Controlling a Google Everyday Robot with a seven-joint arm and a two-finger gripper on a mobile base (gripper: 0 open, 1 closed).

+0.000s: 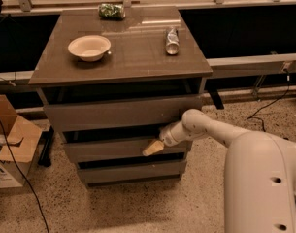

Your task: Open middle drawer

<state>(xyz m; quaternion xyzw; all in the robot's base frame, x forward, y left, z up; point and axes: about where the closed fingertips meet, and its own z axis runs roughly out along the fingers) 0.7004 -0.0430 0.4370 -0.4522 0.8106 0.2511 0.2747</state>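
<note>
The grey-brown cabinet has three drawers. The middle drawer (pixel 108 149) is a flat handleless slab with a dark gap above it. It sticks out a little less than the top drawer (pixel 113 111) and a little more than the lowest drawer (pixel 128 171). My gripper (pixel 155 146) reaches in from the right on a white arm. Its pale fingertips rest at the top edge of the middle drawer's front, right of centre, below the top drawer.
On the cabinet top stand a white bowl (pixel 89 47), a lying can (pixel 172 40) and a green packet (pixel 111 10). An open cardboard box (pixel 11 147) and a black cable (pixel 14 164) lie on the floor at the left. My white base (pixel 264 183) fills the lower right.
</note>
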